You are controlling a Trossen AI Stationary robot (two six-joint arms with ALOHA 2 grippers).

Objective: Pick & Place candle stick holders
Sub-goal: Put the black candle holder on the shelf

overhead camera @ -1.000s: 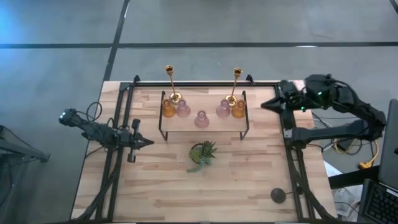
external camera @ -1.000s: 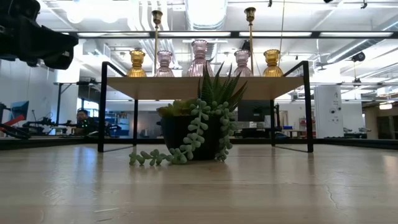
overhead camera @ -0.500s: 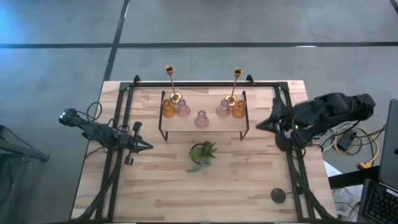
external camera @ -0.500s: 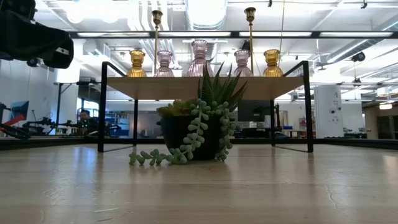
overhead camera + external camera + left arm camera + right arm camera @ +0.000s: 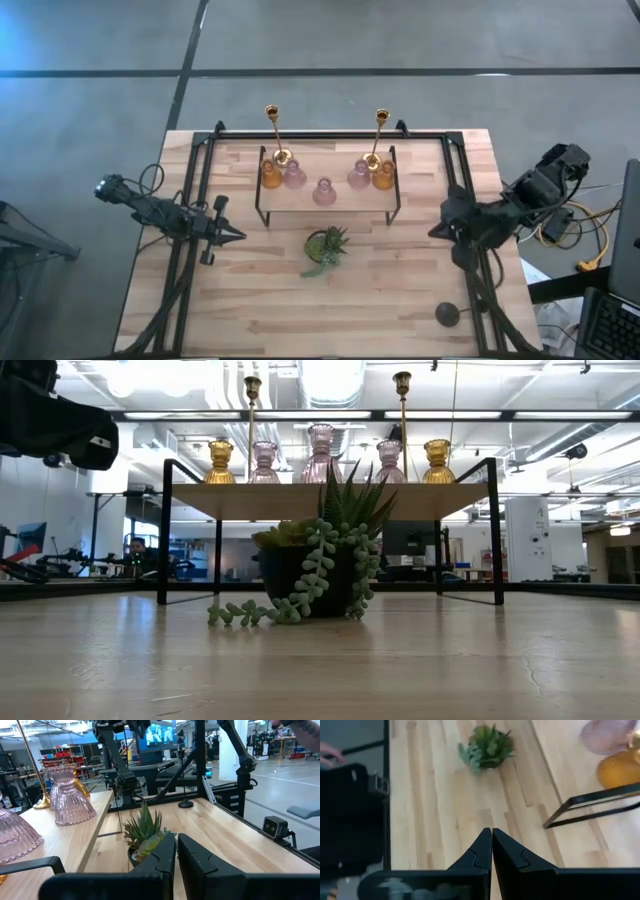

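My left gripper (image 5: 238,235) hangs over the table's left side, fingers nearly together with a thin gap, holding nothing. On the small shelf (image 5: 330,207) stand 2 gold candlesticks (image 5: 276,133), 2 amber holders (image 5: 271,175) at the ends and 3 pink glass holders (image 5: 323,191) between. The green plant (image 5: 327,245) sits just in front. My right gripper (image 5: 435,231) hovers at the right edge, pinched fully together and empty.

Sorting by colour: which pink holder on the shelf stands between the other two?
The middle pink holder, alone at the shelf's front edge; the other two sit beside amber ones.
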